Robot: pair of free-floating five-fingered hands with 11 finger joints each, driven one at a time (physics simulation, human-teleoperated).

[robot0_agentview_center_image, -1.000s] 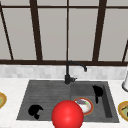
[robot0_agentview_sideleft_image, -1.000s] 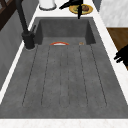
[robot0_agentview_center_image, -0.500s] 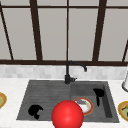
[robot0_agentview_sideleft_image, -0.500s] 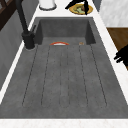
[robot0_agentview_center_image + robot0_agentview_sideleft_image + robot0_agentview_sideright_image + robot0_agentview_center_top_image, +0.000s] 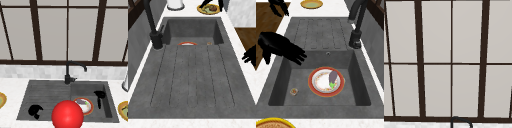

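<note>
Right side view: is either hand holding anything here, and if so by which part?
Nothing is held. The right hand hovers open above the sink basin, to one side of the plate; the left hand is empty too.

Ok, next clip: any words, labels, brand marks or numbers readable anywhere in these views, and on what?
None: no readable text in any view.
The red-rimmed plate in the sink basin bears only a speckled pattern.
The faucet, the yellow plate and the white container are unmarked.
</note>
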